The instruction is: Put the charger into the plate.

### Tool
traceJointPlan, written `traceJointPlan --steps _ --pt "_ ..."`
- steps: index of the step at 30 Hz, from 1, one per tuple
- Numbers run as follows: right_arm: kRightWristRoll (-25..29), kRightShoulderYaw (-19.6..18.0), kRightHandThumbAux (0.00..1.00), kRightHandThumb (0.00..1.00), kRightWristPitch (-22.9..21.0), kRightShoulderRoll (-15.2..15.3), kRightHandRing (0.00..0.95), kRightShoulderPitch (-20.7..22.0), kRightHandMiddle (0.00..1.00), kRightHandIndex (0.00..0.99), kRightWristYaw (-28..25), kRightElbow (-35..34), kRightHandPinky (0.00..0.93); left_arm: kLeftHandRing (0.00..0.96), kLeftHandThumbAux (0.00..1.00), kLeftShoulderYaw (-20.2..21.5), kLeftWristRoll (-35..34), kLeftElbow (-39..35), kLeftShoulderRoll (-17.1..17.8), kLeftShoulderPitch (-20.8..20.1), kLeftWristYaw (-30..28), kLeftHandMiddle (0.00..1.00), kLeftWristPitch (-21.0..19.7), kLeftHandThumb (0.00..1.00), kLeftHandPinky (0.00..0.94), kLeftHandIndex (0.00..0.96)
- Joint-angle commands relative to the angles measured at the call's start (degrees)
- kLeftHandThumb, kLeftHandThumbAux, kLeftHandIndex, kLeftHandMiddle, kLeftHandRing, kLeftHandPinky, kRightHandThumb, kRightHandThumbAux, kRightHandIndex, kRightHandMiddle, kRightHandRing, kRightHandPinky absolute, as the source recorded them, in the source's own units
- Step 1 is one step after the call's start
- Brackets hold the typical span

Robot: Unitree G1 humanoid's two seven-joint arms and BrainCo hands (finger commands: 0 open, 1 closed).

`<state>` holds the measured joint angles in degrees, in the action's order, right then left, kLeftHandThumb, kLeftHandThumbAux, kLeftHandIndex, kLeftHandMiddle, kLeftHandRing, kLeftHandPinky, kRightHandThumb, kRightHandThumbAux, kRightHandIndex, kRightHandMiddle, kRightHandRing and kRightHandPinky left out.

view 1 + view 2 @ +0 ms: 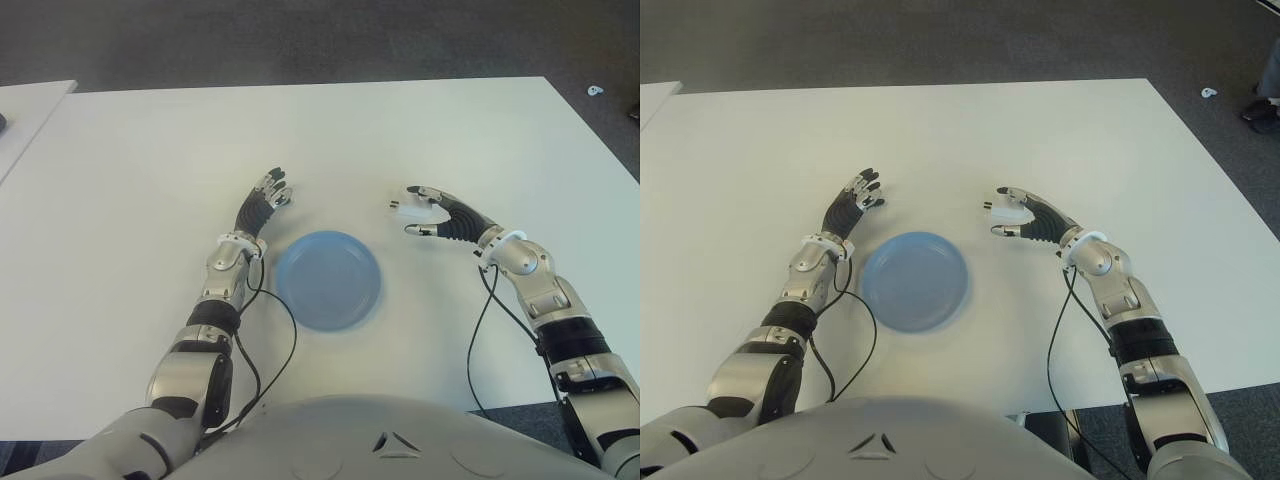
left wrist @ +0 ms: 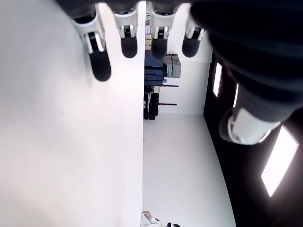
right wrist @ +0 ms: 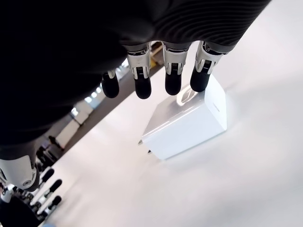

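Note:
A white charger (image 1: 405, 209) lies on the white table (image 1: 150, 180), to the right of and a little beyond the blue plate (image 1: 328, 280). Nothing is on the plate. My right hand (image 1: 998, 211) is cupped around the charger, with the fingers arched over its far side and the thumb on its near side. In the right wrist view the fingertips (image 3: 173, 82) reach the charger's (image 3: 187, 120) top edge while the thumb stays well apart, so the hand is open. My left hand (image 1: 268, 192) shows just beyond the plate's left rim, fingers extended, holding nothing.
A second white table (image 1: 20, 110) adjoins on the far left. Black cables (image 1: 285, 345) hang from both wrists near the table's front edge. A small white scrap (image 1: 595, 90) lies on the dark floor beyond the right corner.

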<state>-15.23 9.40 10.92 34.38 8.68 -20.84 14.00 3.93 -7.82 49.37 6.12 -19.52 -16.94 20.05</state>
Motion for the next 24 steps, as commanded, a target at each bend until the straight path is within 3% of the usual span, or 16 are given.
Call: traceJointPlan --steps 1,18,20,24 --pt "0.54 -0.02 0.507 0.0 -3.71 -0.04 0.043 -5.03 0.004 0.0 -2.09 -0.93 0.0 0.029 0.599 -0.4 1.11 2.51 -0.22 2.83 -0.07 0.028 -3.69 0.146 0.076 0.0" --pt "2.75 -3.78 0.555 0.0 -2.46 -2.2 0.091 -9.24 0.038 0.0 0.55 -5.64 0.057 0.027 0.613 -0.12 0.64 2.35 -0.59 2.65 -0.16 0.027 -4.26 0.166 0.072 0.0" --pt "2.68 -4.66 0.578 0.0 -1.71 -3.41 0.096 -10.06 0.043 0.0 2.76 -7.46 0.082 0.028 0.613 -0.2 0.85 2.4 -0.55 2.67 0.03 0.027 -4.09 0.165 0.074 0.0" --pt "1.05 -6.76 0.642 0.0 4.01 -6.79 0.116 -10.95 0.06 0.0 11.27 -7.02 0.148 0.035 0.609 -0.18 0.95 2.59 -0.53 2.61 0.28 0.034 -4.12 0.158 0.085 0.0"
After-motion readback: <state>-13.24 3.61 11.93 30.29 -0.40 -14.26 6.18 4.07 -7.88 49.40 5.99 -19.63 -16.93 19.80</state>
